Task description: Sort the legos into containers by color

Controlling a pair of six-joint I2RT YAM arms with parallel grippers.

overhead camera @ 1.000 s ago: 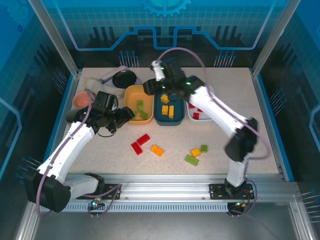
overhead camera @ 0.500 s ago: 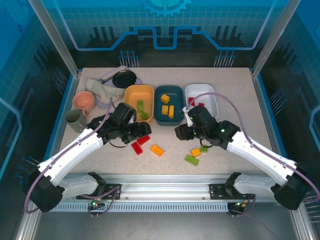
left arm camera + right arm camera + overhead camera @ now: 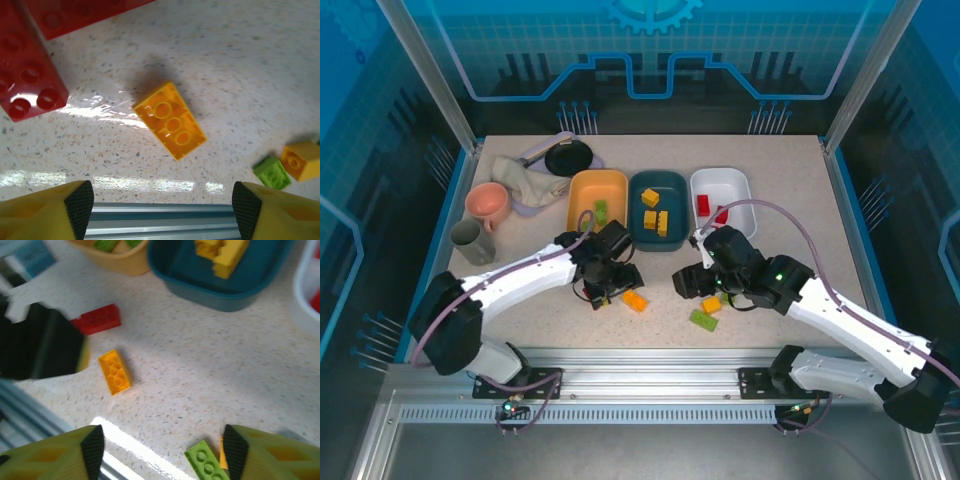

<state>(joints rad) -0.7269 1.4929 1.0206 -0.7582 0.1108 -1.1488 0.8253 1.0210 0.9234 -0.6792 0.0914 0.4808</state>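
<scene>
Top camera: dark teal tray [image 3: 672,188] holding three yellow legos [image 3: 657,220]. Orange-yellow tray [image 3: 582,192] just left of it with green legos [image 3: 601,210], count unclear. White tray [image 3: 732,186] just right of it with three red legos [image 3: 703,203]. Left gripper [image 3: 612,282] nearer than the dark teal tray and leftward, right gripper [image 3: 688,282] nearer and rightward. One orange lego [image 3: 635,300] on the table [image 3: 770,160] between them.

Left wrist camera: two loose red legos [image 3: 30,82], largely covered by the left gripper from above. Also the orange lego, one small green lego [image 3: 270,172] and one small yellow lego [image 3: 301,160]. Fingers [image 3: 50,215] spread wide, nothing between.

Right wrist camera: near wall of the dark teal tray. One loose red lego and the orange lego nearer than it, one long green lego [image 3: 205,460] nearer again. Fingers spread, empty.
</scene>
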